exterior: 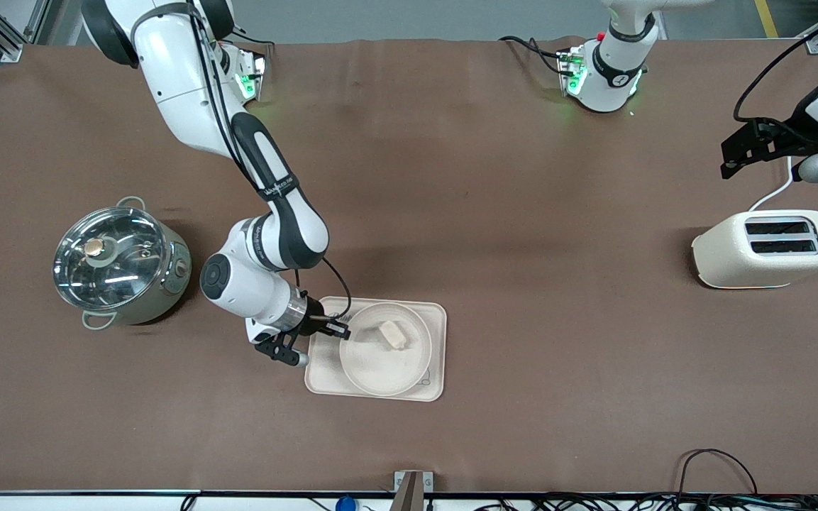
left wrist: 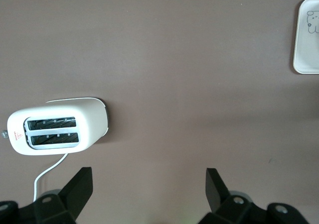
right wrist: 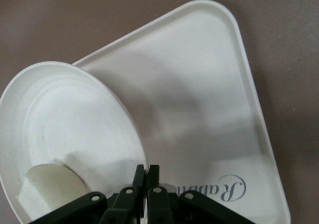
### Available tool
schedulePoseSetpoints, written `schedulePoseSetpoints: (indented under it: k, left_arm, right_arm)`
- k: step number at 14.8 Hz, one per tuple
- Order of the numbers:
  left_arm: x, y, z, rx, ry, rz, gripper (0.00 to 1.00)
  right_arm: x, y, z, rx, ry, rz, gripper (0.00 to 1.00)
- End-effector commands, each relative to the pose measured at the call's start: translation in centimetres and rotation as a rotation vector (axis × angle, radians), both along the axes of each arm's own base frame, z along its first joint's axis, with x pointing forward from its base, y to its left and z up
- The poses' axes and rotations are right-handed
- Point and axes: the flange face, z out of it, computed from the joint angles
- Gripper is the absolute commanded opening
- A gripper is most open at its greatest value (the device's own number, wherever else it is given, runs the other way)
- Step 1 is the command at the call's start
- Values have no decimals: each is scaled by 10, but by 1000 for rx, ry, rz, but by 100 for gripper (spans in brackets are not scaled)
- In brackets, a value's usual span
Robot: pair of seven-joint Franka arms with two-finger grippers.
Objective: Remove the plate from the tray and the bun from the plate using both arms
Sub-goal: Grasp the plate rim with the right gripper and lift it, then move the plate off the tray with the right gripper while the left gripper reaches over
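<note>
Plate [exterior: 384, 349] is held just above the tray [exterior: 435, 355], near the middle of the table [exterior: 494, 213] and toward the front camera's edge. Bun [exterior: 393, 334] lies in the plate, on the half farther from the camera.

Right gripper [exterior: 341, 329] is low over the tray's end nearest the pot, at the plate's rim. In the right wrist view its fingers [right wrist: 146, 176] are pinched together on the rim of the plate [right wrist: 75, 129], with the bun [right wrist: 52, 191] just beside them inside the dish. The plate looks tilted there, its rim raised off the tray [right wrist: 199, 114]; "Rabbit" lettering shows on the tray floor.

Left gripper [exterior: 738, 152] hangs over the table at the left arm's end, above and beside the toaster [exterior: 767, 248]; arm waiting. Left wrist view shows its fingers [left wrist: 77, 189] wide apart, holding nothing, with the toaster [left wrist: 57, 127] and its white cord below.

Lidded steel pot [exterior: 119, 261] stands toward the right arm's end, close to the right arm's wrist but apart from the tray.
</note>
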Motion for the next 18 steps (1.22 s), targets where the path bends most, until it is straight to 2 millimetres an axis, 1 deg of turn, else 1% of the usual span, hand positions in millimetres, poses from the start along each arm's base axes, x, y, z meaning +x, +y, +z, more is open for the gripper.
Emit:
schedulePoseSetpoints:
  k: [1, 3, 4, 5, 7, 8, 10, 11, 13, 14, 16, 18]
  left_arm:
    - [2, -5, 2, -20, -3, -9, 100]
    - [7, -10, -6, -21, 8, -16, 100]
    - [10, -16, -10, -22, 7, -25, 100]
    - [14, -20, -16, -23, 8, -32, 100]
    - [22, -26, -28, -42, 20, -38, 100]
    - [26, -27, -34, -64, 23, -37, 100]
    - [32, -34, -48, -114, 28, -36, 100]
    - [34, -35, -53, -124, 28, -33, 100]
    - [33, -54, -64, -125, 29, -42, 100]
    - [32, -64, -64, -125, 29, -17, 100]
    - [27, -92, -68, -123, 36, 27, 100]
    - [25, -111, -74, -117, 46, 73, 100]
  right_arm:
    - [-19, -1, 17, 17, 13, 31, 0]
    - [-38, -10, 16, 3, 19, 61, 0]
    - [-46, -15, 18, -1, 29, 57, 0]
    - [-51, -19, 22, -1, 28, 52, 0]
    - [-61, -23, 18, -9, 26, 38, 0]
    - [-70, -15, 18, -4, 19, 45, 0]
    - [-84, -9, 8, -11, -1, 32, 0]
    - [-92, -3, 3, -15, -9, 35, 0]
    - [-104, 3, 0, -11, -18, 27, 0]
    - [-109, 3, -1, -9, -14, 28, 0]
    - [-120, -4, 4, -3, -13, 41, 0]
    - [-137, -14, 4, 12, -15, 70, 0]
